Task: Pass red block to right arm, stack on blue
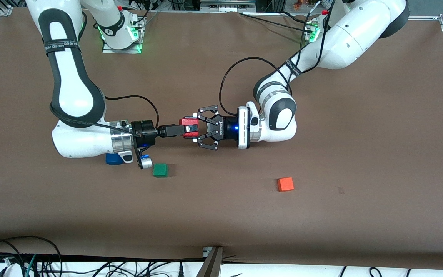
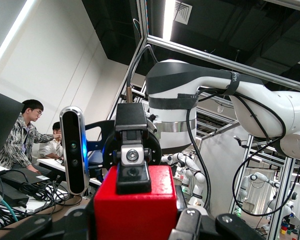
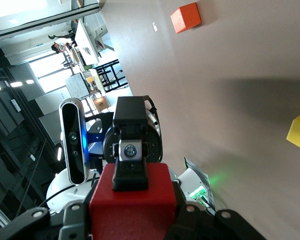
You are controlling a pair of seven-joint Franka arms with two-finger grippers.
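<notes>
Nearest you, a small orange-red cube (image 1: 285, 184) and a green cube (image 1: 160, 170) lie on the brown worktop (image 1: 360, 154). Your left pincer (image 1: 195, 129) clamps the small deep-red cube (image 1: 189, 127) in mid-air; your right pincer (image 1: 185, 130) grips its other end. The small blue cube (image 1: 114, 159) sits under the right wrist.

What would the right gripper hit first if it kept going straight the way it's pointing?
The red block, which its fingers already reach, held in the left gripper. The right gripper points straight at that claw over mid-table.

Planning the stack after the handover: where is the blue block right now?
In the front view, the blue block sits on the table, half hidden under the right arm's wrist, beside the green block.
</notes>
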